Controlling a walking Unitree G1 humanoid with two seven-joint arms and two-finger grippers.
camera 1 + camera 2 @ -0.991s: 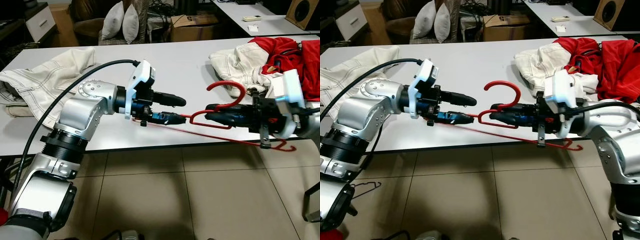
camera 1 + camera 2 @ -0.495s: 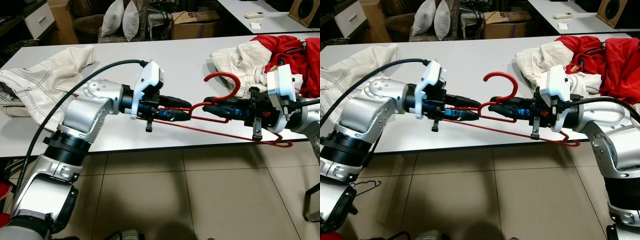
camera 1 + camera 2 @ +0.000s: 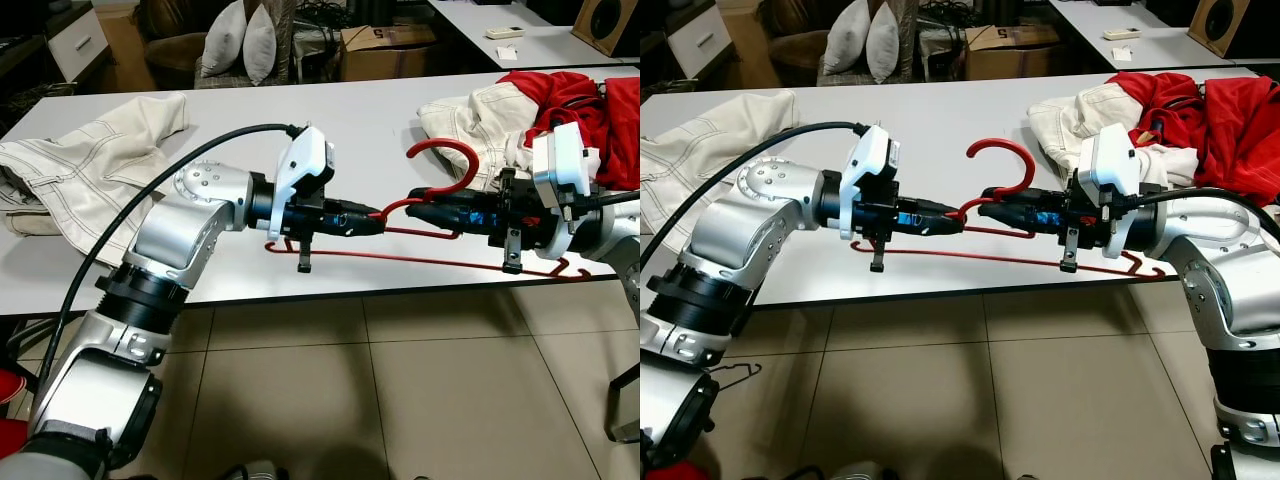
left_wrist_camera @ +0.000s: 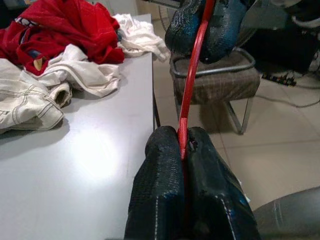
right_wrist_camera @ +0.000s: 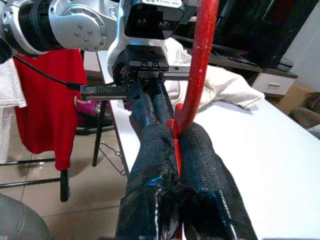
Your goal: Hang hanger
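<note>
The red hanger lies level between both arms, left gripper and right gripper each clamped on it beside the hook

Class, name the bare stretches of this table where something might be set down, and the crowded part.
Bare: the table between the cream trousers and the clothes pile. Crowded: the near edge, where both grippers hold the red hanger.

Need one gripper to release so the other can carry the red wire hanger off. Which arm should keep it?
Probably the left gripper: it is shut on the red wire hanger just below the hook, while the right gripper pinches its shoulder wire.
</note>
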